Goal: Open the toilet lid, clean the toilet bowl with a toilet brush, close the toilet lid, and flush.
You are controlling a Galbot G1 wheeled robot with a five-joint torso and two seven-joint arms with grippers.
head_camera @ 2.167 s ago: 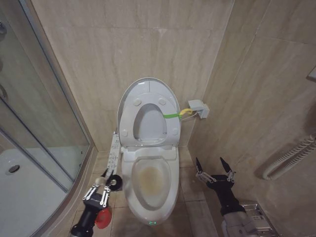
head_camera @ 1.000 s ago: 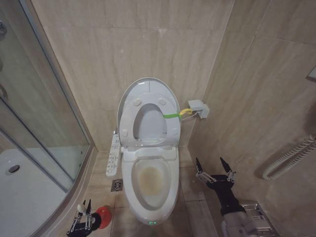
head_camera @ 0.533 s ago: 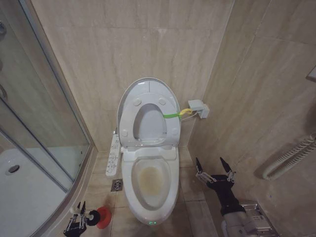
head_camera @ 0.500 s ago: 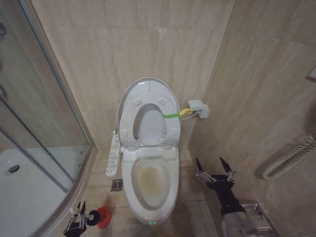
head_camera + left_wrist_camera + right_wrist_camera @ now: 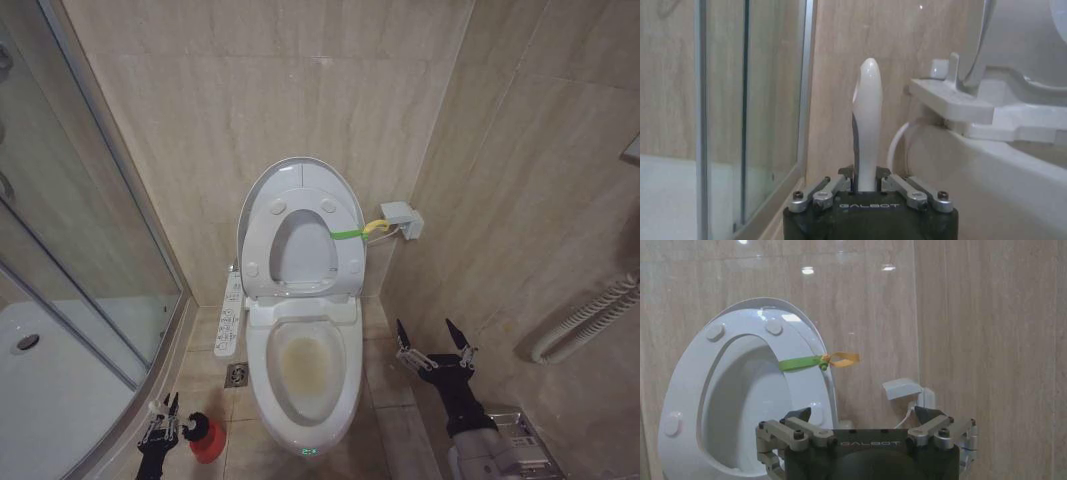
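Gripping the toilet brush (image 5: 867,125) by the lower part of its slim white handle, the left gripper (image 5: 160,432) is held low by the floor, fingers closed around the stick with the rounded handle tip standing straight up out of them in the left wrist view. The dark bristle head sits just beside the gripper, at the red holder cup (image 5: 209,445). A light, stiff and glossy handle is judged here, so slipping or twisting in the fingers is the risk; a grip low on the stick, as it is now, looks sound for steering the head.

Just across from the brush, the toilet bowl (image 5: 305,370) lies open, its yellowish stain exposed and the small green light at its front edge. Beyond it, the toilet lid (image 5: 300,175) is stood upright against the wall with the seat (image 5: 300,245) raised in front of it, a green band tied at the seat's side. Both are judged rigid, light hinged plastic, best pushed near the free end.

Room is tight: the glass shower screen (image 5: 90,230) runs close on the gripper's outer side, the bowl's wall close on the other, with a side control panel (image 5: 228,318) ahead. On the far side of the bowl, the right gripper (image 5: 435,338) is parked, fingers spread wide and empty.
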